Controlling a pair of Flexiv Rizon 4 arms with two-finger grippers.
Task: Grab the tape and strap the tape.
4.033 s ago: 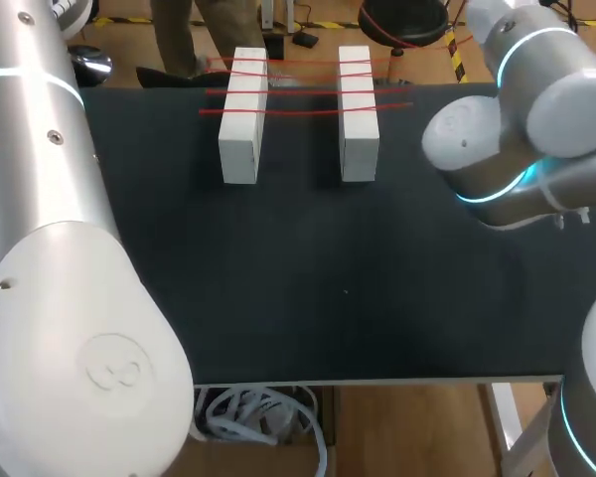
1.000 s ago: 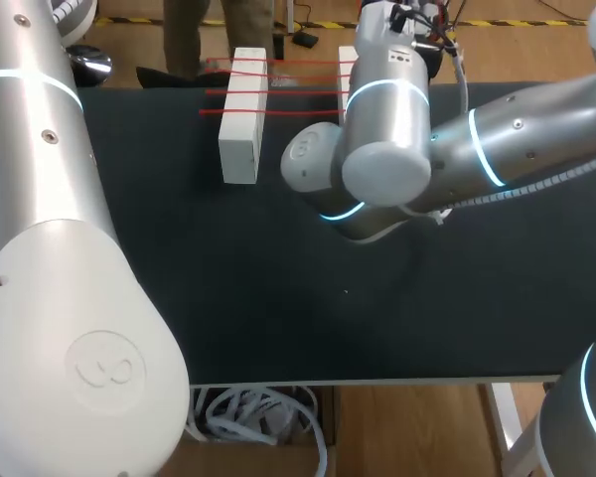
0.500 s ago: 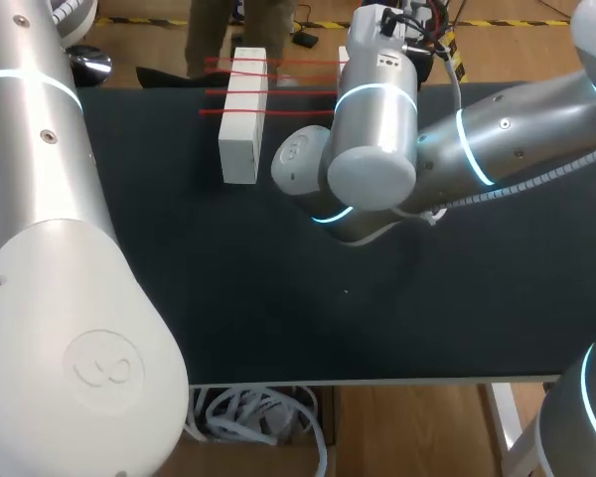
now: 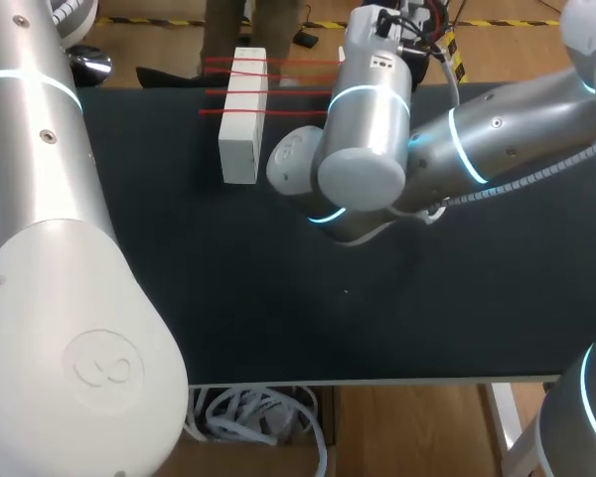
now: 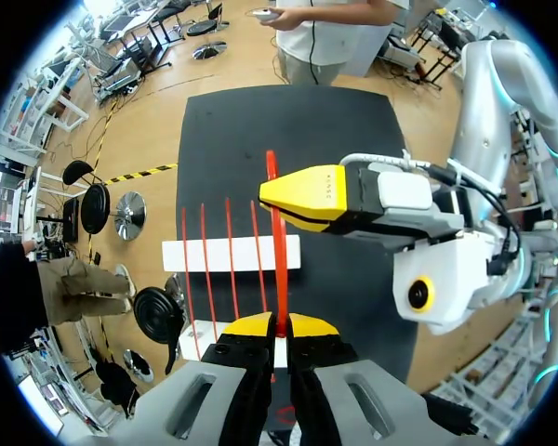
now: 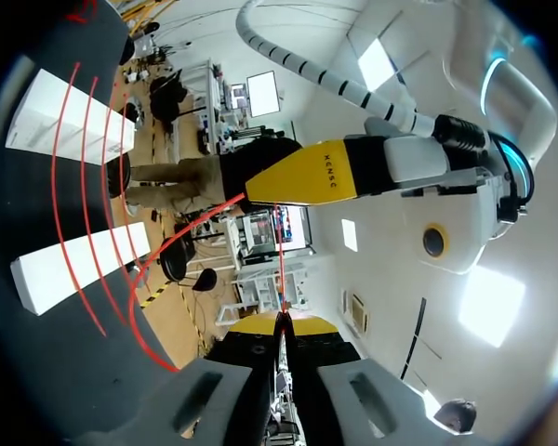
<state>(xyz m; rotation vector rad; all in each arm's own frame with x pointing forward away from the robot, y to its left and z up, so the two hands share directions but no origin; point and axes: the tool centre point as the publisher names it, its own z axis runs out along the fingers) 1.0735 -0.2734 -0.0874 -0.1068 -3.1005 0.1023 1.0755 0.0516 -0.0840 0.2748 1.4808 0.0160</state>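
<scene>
A black worktop point(image 4: 278, 328) fills the head view. The white left arm point(image 4: 50, 248) bulks along its left side. The right arm point(image 4: 497, 129) reaches in from the right, across the far middle.

At the far edge stands a white block point(image 4: 240, 119) with thin red strands point(image 4: 278, 91) running over it. A second white block point(image 5: 193, 346) shows only in the wrist views, where the strands span both blocks.

A separate length of red tape point(image 5: 276, 242) is stretched over the blocks between the two arms. The left fingers point(image 5: 253, 325) are closed on one end, and the right fingers point(image 6: 256, 325) are pinched on the other.

Four seconds ago the right arm was back at the right side, with both blocks in plain sight from the head view. Now it covers the right-hand block. Over the last second it edged slightly left.
</scene>
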